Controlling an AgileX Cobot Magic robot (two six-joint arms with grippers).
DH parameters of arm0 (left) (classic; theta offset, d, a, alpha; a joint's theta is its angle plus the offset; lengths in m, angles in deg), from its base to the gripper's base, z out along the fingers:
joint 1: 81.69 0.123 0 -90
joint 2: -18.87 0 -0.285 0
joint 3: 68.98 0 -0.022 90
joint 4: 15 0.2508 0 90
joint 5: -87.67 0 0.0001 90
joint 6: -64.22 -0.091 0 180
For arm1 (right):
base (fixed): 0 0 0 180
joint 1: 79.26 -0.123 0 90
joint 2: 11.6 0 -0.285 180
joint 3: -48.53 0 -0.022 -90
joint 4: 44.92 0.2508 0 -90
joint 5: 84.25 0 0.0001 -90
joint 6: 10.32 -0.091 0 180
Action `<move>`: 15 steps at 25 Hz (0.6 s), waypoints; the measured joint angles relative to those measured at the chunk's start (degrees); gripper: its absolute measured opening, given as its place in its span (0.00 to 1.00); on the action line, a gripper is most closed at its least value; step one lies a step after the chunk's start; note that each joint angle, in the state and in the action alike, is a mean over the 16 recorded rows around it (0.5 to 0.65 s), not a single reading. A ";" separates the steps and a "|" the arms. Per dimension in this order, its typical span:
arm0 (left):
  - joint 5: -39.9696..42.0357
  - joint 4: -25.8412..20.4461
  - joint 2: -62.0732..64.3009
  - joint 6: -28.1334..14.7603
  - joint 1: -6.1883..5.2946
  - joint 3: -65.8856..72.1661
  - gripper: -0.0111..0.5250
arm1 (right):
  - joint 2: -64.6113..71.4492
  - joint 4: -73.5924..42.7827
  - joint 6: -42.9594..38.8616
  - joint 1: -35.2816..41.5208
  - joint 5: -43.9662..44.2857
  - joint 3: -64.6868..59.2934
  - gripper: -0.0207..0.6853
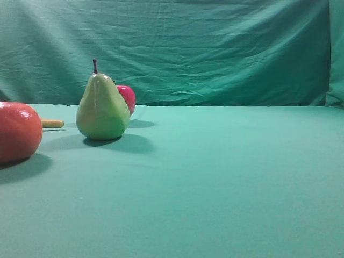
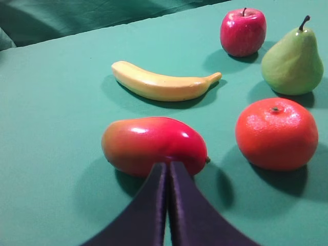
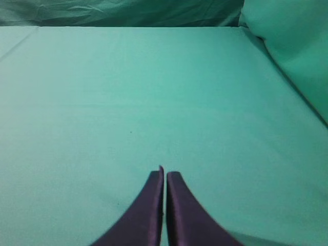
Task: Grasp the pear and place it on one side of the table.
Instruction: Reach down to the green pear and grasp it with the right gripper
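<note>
The glossy yellow-green pear (image 1: 102, 107) stands upright on the teal table (image 1: 226, 177) at the left, its dark stem pointing up. The left wrist view shows the pear (image 2: 292, 64) at the far right, well beyond my left gripper (image 2: 167, 165). That gripper is shut and empty, its tips just in front of a red-yellow mango (image 2: 154, 144). My right gripper (image 3: 164, 173) is shut with nothing in it, over bare cloth. Neither gripper appears in the exterior view.
A red apple (image 1: 127, 98) stands just behind the pear, apple (image 2: 243, 31). A large orange-red round fruit (image 1: 17, 130) lies at the left edge, fruit (image 2: 277, 133). A yellow banana (image 2: 164, 83) lies beyond the mango. Wrinkled green backdrop cloth (image 1: 215, 48) rises behind the table.
</note>
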 joint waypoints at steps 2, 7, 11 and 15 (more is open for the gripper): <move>0.00 0.00 0.00 0.00 0.00 0.00 0.02 | 0.00 0.00 0.00 0.00 0.00 0.00 0.03; 0.00 0.00 0.00 0.00 0.00 0.00 0.02 | 0.00 0.00 0.00 0.00 0.00 0.00 0.03; 0.00 0.00 0.00 0.00 0.00 0.00 0.02 | 0.00 -0.12 0.06 0.00 -0.02 0.00 0.03; 0.00 0.00 0.00 0.00 0.00 0.00 0.02 | 0.00 -0.24 0.16 0.00 -1.00 -0.02 0.03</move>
